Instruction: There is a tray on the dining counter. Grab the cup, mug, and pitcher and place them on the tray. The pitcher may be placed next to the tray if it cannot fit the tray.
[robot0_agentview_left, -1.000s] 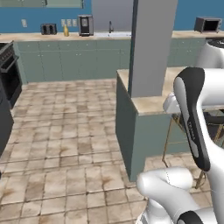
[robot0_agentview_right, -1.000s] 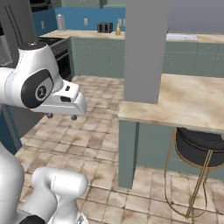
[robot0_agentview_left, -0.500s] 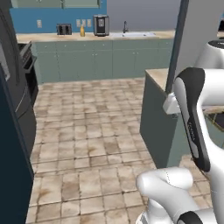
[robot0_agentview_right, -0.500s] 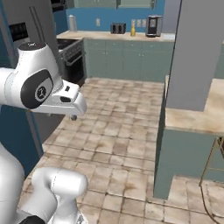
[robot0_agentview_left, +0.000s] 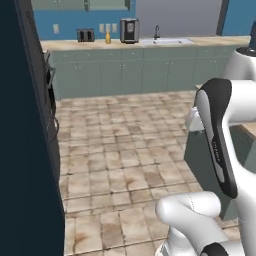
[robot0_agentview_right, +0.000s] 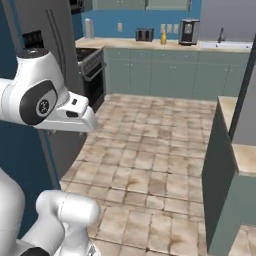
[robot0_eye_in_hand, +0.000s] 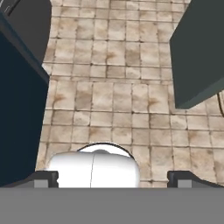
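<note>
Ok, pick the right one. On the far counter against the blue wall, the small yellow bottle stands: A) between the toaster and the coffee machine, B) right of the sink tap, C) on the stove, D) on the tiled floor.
A: in the right base view the yellow bottle stands on the far counter with the dark toaster on its left and the coffee machine on its right.
</note>
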